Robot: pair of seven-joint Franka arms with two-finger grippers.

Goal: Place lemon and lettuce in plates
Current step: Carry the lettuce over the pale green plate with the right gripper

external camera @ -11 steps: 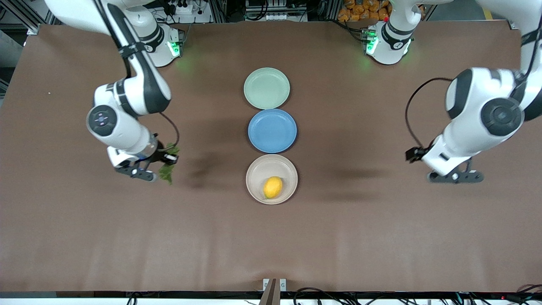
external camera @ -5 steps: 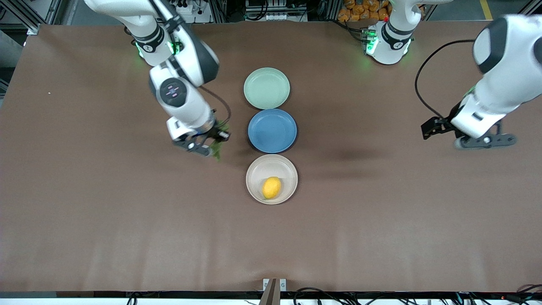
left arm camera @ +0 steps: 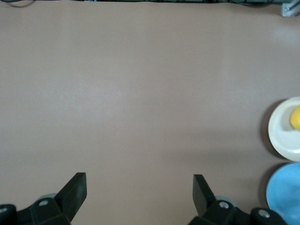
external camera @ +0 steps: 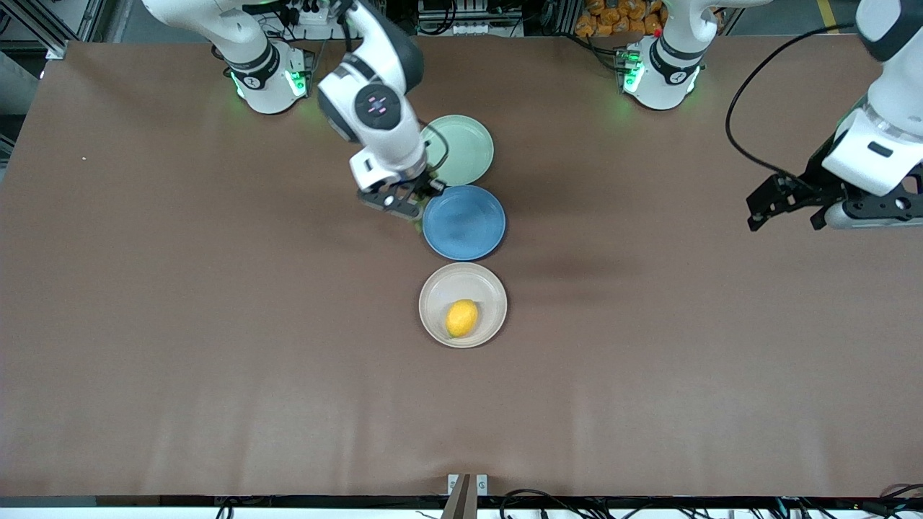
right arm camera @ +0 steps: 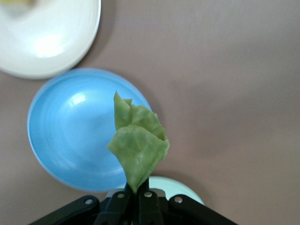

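Lettuce (right arm camera: 138,150) hangs pinched in the right pincer (external camera: 401,200) over the blue plate's (external camera: 469,227) rim; released here, it risks missing the mint plate (external camera: 469,148). Lemon (external camera: 461,318) sits in the cream plate (external camera: 433,317). Left pincer (left arm camera: 138,194) rises, spread and empty.

**Setting: work table and surroundings**

Wide rectangular table covered in matte brown sheet (external camera: 216,375), evenly lit, with soft shadows near its middle. Grey aluminium frame rails (external camera: 43,29) at one top corner. Stack of orange packets (external camera: 620,16) past the table's top edge. Black cables (external camera: 548,504) along the bottom edge.
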